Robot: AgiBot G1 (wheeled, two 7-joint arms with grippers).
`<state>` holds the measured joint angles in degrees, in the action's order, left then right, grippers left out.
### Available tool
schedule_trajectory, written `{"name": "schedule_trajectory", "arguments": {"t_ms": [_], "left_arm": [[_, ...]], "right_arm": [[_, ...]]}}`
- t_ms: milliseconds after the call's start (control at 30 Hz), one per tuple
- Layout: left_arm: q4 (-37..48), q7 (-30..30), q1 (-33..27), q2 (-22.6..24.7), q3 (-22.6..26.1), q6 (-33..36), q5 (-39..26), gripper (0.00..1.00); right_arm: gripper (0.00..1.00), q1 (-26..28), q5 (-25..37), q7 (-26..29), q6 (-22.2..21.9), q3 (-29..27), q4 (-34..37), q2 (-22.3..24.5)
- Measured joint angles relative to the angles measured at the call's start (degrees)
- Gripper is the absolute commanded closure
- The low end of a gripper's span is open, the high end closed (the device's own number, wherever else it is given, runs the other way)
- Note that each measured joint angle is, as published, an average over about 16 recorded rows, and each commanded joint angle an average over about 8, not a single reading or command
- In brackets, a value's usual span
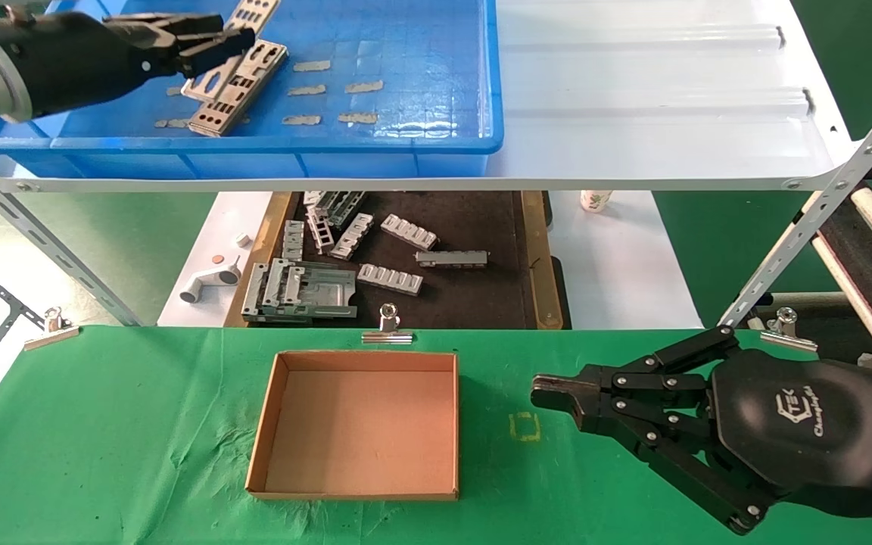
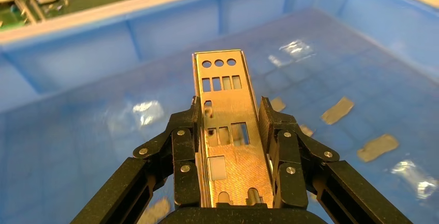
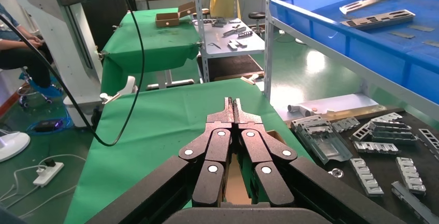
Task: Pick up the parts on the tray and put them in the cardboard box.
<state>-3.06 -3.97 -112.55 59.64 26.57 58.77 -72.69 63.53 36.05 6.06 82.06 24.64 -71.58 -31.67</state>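
The blue tray [image 1: 254, 155] stands on the white shelf at the back left. My left gripper [image 1: 235, 42] is inside it, shut on the edges of one silver punched part [image 1: 258, 11], which runs between the fingers [image 2: 184, 146] and juts past them [image 2: 222, 87], apparently a little above the tray floor [image 2: 77, 146]. A second part [image 1: 239, 87] lies flat on the floor just beside it. The cardboard box [image 1: 356, 424] sits empty on the green table below. My right gripper [image 1: 542, 393] is shut and empty, low over the green cloth to the right of the box [image 3: 233, 102].
Beige tape scraps [image 1: 330, 91] lie on the tray floor. A dark brown-rimmed tray [image 1: 530, 257] with ribbed grey brackets [image 1: 406, 231] sits below the shelf. A binder clip [image 1: 387, 329] stands behind the box. A slanted shelf strut [image 1: 822, 212] is at the right.
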Motion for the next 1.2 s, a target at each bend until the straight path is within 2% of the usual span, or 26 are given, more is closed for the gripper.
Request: {"name": "schedule_trajectory", "arguments": {"t_ms": [167,400,667,1000,1200], "left_arm": [[-2.2,-2.0,-0.9,-1.7,0.0,6.6,0.2,1.0],[-7.2,-5.7,-1.8,-4.8,0.5,20.1,0.5,1.0],[-20.1,-8.4,1.7,-8.9,4.3,31.1,3.7,1.0],[-41.0,-9.3,11.0,-15.3,15.6,32.4,10.6,1.0],[-44.9,-11.0,15.7,-15.8,21.8,30.1,10.0,1.0]], "right_arm": [[1.0,0.0,0.0,0.0,0.0,0.0,0.0,0.0],[1.0,0.0,0.0,0.0,0.0,0.0,0.0,0.0],[1.0,0.0,0.0,0.0,0.0,0.0,0.0,0.0],[1.0,0.0,0.0,0.0,0.0,0.0,0.0,0.0],[1.0,0.0,0.0,0.0,0.0,0.0,0.0,0.0]]}}
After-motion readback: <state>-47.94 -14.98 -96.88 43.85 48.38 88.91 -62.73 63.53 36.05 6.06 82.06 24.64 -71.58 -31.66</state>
